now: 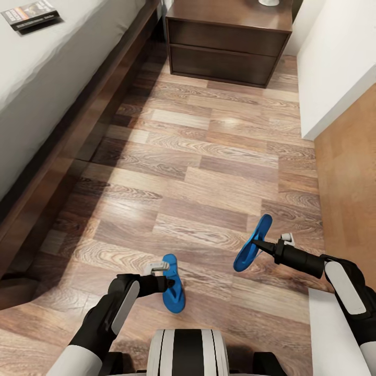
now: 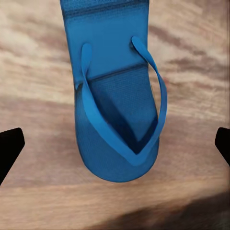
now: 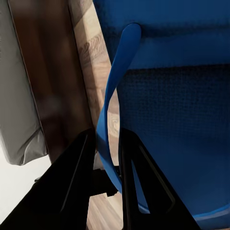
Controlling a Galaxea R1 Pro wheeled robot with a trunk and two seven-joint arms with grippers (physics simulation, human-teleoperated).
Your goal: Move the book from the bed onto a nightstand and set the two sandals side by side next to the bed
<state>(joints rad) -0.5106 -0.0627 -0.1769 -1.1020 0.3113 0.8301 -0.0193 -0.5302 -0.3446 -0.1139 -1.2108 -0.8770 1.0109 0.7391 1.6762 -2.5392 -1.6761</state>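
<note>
With the right gripper [image 1: 259, 243] pinching a strap of one bright blue flip-flop sandal [image 1: 252, 243] held off the wood plank floor [image 1: 209, 156], lower it level beside the other sandal [image 1: 173, 283], lying under the open left gripper [image 1: 168, 282].

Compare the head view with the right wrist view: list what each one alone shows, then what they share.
Head view alone: the book lying on the bed, the nightstand, the left end effector open by the flat sandal on the floor.
Right wrist view alone: the fingers pinching the strap of the held sandal.
Both: the right end effector, that sandal, bed edge and floor.
</note>
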